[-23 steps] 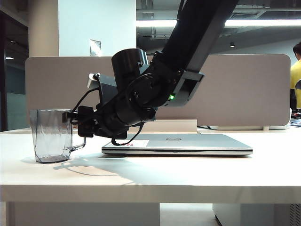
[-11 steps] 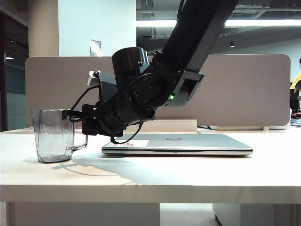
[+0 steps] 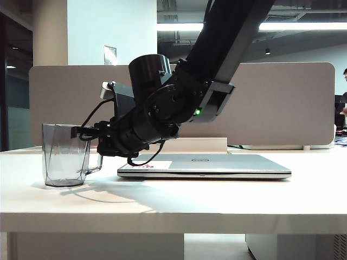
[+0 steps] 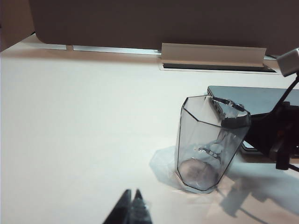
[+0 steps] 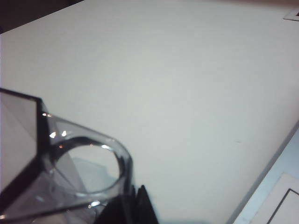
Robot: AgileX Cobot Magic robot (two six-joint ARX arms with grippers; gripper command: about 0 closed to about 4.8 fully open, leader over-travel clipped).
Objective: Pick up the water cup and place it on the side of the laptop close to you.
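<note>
One laptop [image 3: 211, 165], closed, thin and silver-grey, lies flat on the white table [image 3: 179, 203]. Small oval logo at the middle of the lid, too small to read. A white sticker [image 3: 157, 164] with red print sits on the lid's left part; the print is illegible (only a red smear at this size).

One water cup [image 3: 65, 155], transparent smoky-grey, faceted, tapering toward its base, stands upright on the table just left of the laptop, apart from it. Its squarish loop handle [image 3: 95, 162] faces the laptop. The left wrist view shows the same cup [image 4: 208, 142], with the laptop's corner behind it.

Two arms, only one at work. The right arm slants down from the upper right of the exterior view, elbow high over the laptop, a green light on its housing, forearm running nearly level out to the left. The right gripper [image 3: 92, 134] is at the cup's handle side near the rim; in the right wrist view its dark fingertips [image 5: 133, 205] sit pressed together just beside the curved handle [image 5: 88, 163]. Jaws narrow, clamped on the handle.

The left gripper [image 4: 132, 210] hangs low over bare table, near the cup but not touching it, tips together, holding nothing.
</note>
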